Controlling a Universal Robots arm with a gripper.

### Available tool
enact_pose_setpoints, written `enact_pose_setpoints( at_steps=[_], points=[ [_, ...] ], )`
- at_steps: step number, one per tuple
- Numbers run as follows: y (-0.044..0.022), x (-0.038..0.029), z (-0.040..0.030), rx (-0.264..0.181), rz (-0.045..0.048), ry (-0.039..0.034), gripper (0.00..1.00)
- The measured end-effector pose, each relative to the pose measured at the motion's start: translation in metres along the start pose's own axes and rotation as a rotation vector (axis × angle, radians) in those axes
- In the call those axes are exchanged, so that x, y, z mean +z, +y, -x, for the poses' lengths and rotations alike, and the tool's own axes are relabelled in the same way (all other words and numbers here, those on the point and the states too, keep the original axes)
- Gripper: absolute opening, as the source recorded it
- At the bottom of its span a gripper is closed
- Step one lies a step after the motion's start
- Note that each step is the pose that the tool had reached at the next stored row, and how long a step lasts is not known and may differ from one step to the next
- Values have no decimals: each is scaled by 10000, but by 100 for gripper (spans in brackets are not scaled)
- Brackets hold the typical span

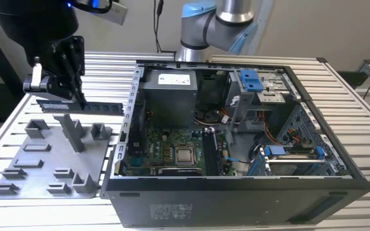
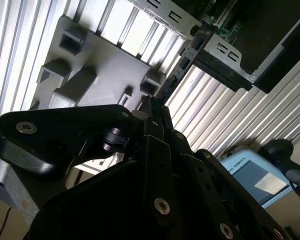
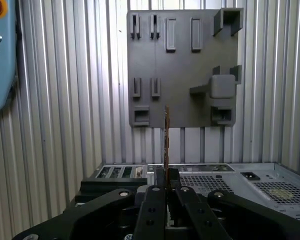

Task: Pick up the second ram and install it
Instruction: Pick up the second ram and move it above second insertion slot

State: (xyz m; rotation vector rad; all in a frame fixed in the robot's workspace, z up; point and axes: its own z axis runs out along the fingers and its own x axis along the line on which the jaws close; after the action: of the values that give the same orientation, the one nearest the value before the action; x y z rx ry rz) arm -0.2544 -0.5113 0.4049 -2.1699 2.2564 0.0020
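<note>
The fingers (image 3: 160, 176) are clamping the ram (image 1: 101, 107), holding it level above the grey plate (image 1: 50, 154), at the exterior view's left of the case (image 1: 236, 199). Doing this well probably means gripping firmly and carrying the ram level.

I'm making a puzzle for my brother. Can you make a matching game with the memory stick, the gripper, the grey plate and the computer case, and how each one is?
Things:
1. second ram
2. gripper
3. grey fixture plate
4. computer case

States:
A. lies flat on the slatted table
B. stands open, insides showing
C. held by its middle, near the plate
D. shut on a thin dark stick

Pairs: 1-C, 2-D, 3-A, 4-B.
</note>
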Motion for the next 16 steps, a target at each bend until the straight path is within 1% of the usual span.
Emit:
enact_pose_setpoints(
  at_steps=[6,11,16],
  points=[
    [-218,1,8,1,32,2,14],
    [-378,3,15,0,49,2,14],
    [-524,4,20,1,61,3,14]
  ],
)
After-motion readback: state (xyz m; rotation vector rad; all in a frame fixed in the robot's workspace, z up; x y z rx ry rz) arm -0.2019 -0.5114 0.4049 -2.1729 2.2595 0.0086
